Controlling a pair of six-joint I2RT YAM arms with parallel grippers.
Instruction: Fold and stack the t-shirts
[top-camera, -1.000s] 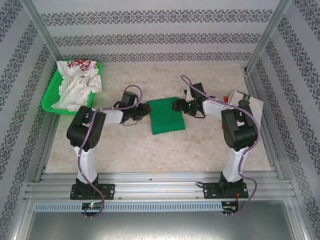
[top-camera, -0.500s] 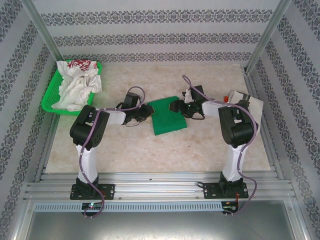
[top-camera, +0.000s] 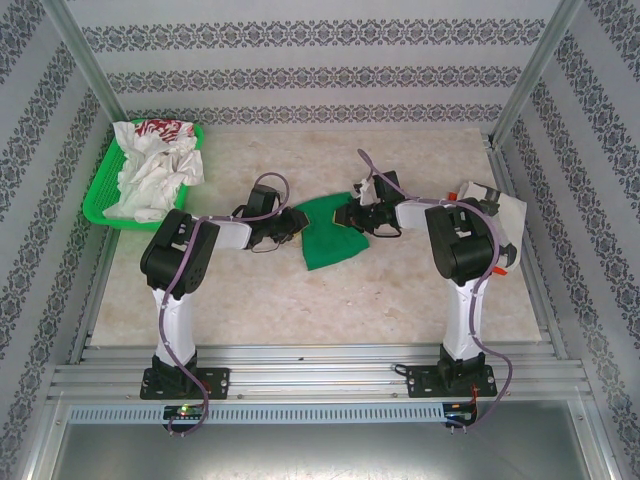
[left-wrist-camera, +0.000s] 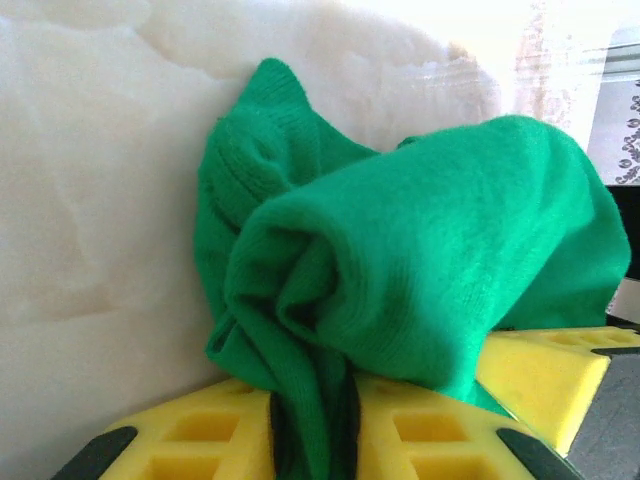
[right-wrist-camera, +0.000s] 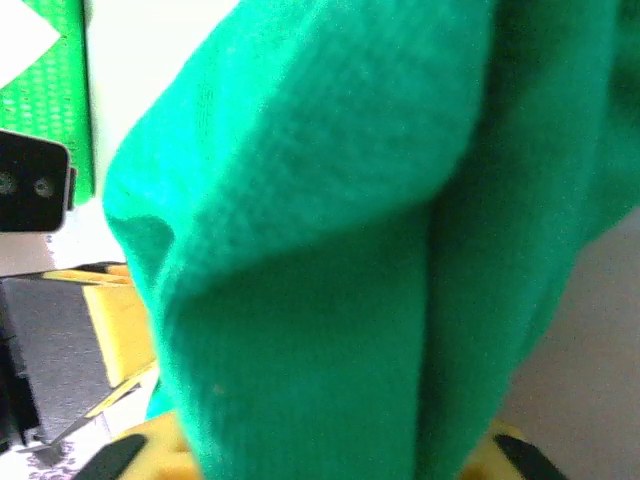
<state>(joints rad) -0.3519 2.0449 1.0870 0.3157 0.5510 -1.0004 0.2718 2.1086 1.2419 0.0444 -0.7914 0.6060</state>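
Observation:
A bright green t-shirt (top-camera: 328, 242) lies partly folded in the middle of the table, its far edge drawn in to a rounded shape. My left gripper (top-camera: 293, 220) is at the shirt's far left corner. In the left wrist view the yellow fingers (left-wrist-camera: 200, 440) are shut on a bunched fold of green cloth (left-wrist-camera: 420, 250). My right gripper (top-camera: 352, 214) is at the far right corner; the green cloth (right-wrist-camera: 330, 250) rises from between its fingers (right-wrist-camera: 150, 445) and hides the jaws. White t-shirts (top-camera: 150, 172), one with red print (top-camera: 160, 128), lie crumpled in the basket.
The green mesh basket (top-camera: 98, 205) stands at the back left by the wall. A white item (top-camera: 492, 205) lies at the right edge behind the right arm. Metal frame posts and patterned walls close in the table on three sides.
My right gripper has moved left onto the shirt's far right corner and closed on it. The shirt's far edge has bunched inward. The left gripper has tightened on its corner.

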